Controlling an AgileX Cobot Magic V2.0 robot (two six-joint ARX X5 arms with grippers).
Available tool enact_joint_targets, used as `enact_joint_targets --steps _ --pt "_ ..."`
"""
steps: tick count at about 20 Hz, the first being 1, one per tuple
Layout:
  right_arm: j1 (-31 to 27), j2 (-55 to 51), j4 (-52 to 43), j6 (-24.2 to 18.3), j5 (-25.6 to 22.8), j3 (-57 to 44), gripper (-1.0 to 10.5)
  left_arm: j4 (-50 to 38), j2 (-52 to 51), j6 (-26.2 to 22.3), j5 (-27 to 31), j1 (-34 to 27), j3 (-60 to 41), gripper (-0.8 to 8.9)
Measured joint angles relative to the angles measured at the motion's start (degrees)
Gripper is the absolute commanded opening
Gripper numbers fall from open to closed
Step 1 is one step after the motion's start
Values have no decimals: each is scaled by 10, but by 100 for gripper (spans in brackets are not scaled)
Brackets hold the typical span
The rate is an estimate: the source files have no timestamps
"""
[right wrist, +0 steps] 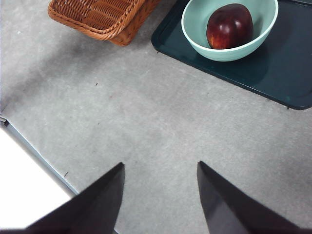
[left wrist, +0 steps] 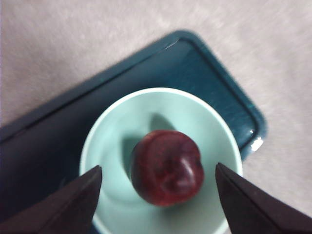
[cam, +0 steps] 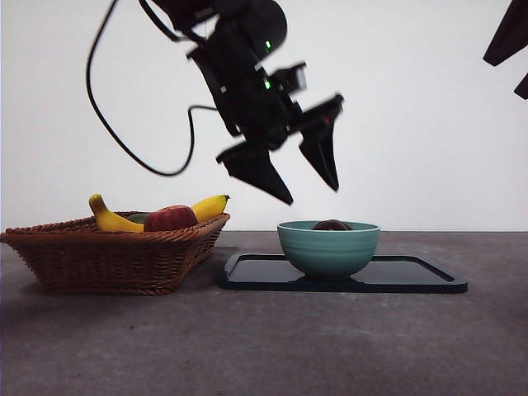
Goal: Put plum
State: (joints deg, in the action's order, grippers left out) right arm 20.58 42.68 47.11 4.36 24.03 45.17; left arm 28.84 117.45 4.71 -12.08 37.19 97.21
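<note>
Plum (left wrist: 166, 167) lay alone in the pale green bowl (left wrist: 122, 122), directly beneath our left gripper (cam: 295, 175), which hung above the bowl with its two black jaws spread wide and nothing between them. We judged the picking step still to come, the fruit sitting free near the bowl's middle. Its skin was smooth, glossy and very dark maroon, so we expected it to be light, firm and somewhat slippery, liable to bruise under a hard squeeze; a hold across its widest girth, jaws on opposite flanks, would suit it best. The bowl stood on a dark tray (cam: 412, 276), towards the end nearer the wicker basket (cam: 107, 256). That basket held a banana (cam: 111, 219) and a red apple (cam: 171, 219), with something green between them too hidden for us to name. Our right gripper (right wrist: 161, 195) waited well apart, above bare table (right wrist: 146, 112), its jaws likewise parted and empty.
</note>
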Motion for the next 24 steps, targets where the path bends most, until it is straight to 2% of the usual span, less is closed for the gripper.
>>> enact_joint_targets --steps 9,24 --pt "0 0 0 0 0 0 237 -38 35 -8 28 17 0 375" --pt "0 0 0 0 0 0 237 -23 58 -34 40 34 0 372"
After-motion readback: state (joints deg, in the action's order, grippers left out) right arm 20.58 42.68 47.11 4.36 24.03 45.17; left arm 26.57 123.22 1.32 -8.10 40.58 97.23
